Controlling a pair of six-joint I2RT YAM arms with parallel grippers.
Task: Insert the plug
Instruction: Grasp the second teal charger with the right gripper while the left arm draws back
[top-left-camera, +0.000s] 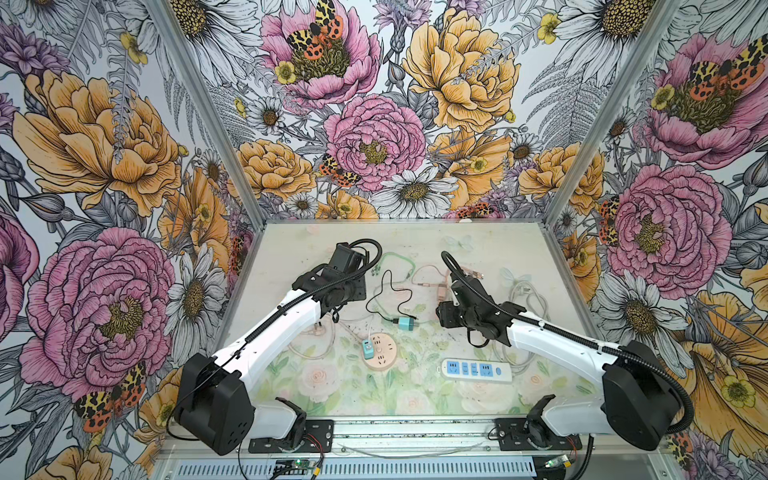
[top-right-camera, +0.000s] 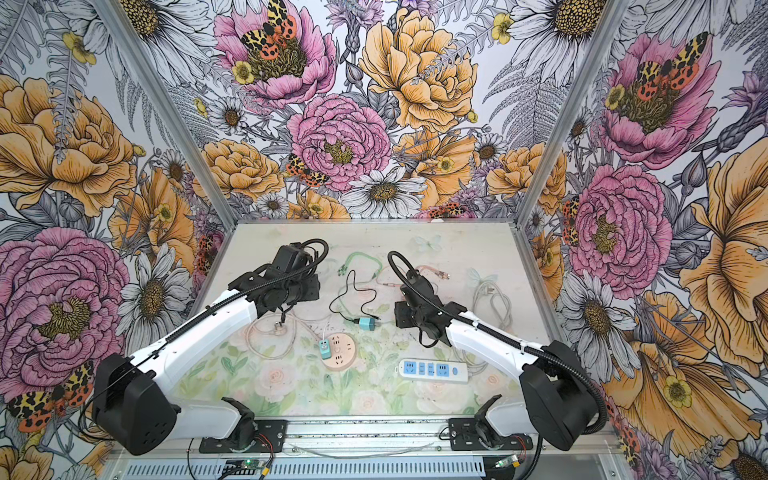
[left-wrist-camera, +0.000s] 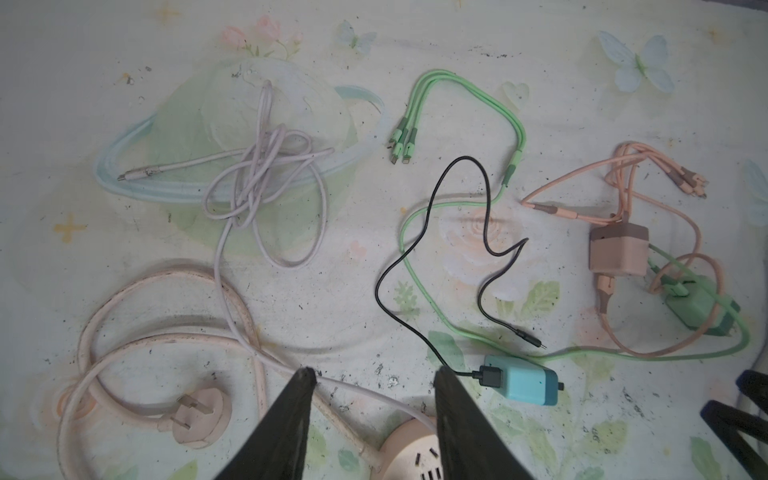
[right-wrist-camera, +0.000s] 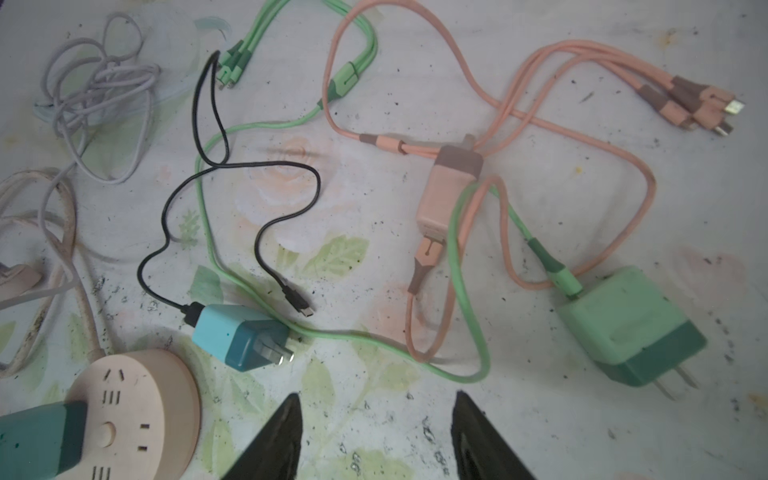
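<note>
While both arms hung low over the middle of the table (top-left-camera: 286, 237), neither held anything. The left gripper (left-wrist-camera: 374, 374) had its fingers spread with nothing pinched between them, and the right gripper (right-wrist-camera: 376, 397) stood parted in the same way above the printed surface.

The plug, a light-blue charger (top-left-camera: 405, 323), lay on its side near the table's centre in both top views. It touched neither gripper, and its two metal prongs (right-wrist-camera: 278, 355) were free and pointed toward 3 o'clock. A black cable (left-wrist-camera: 466, 158) ran from its other end and looped away toward 12 o'clock. The left gripper was at the charger's 9 o'clock and the right at its 3 o'clock, each near but apart.

At the charger's 7 o'clock sat the round pink socket (top-left-camera: 382, 358), with a teal charger (top-left-camera: 367, 348) standing plugged into its 9 o'clock edge. A white power strip (top-left-camera: 476, 370) lay at the light-blue charger's 4 o'clock.

The right wrist camera also showed a pink charger (right-wrist-camera: 449, 187) and a green charger (right-wrist-camera: 623, 316) lying among tangled cables. A green cable (right-wrist-camera: 482, 332) passed just beside the prongs.
</note>
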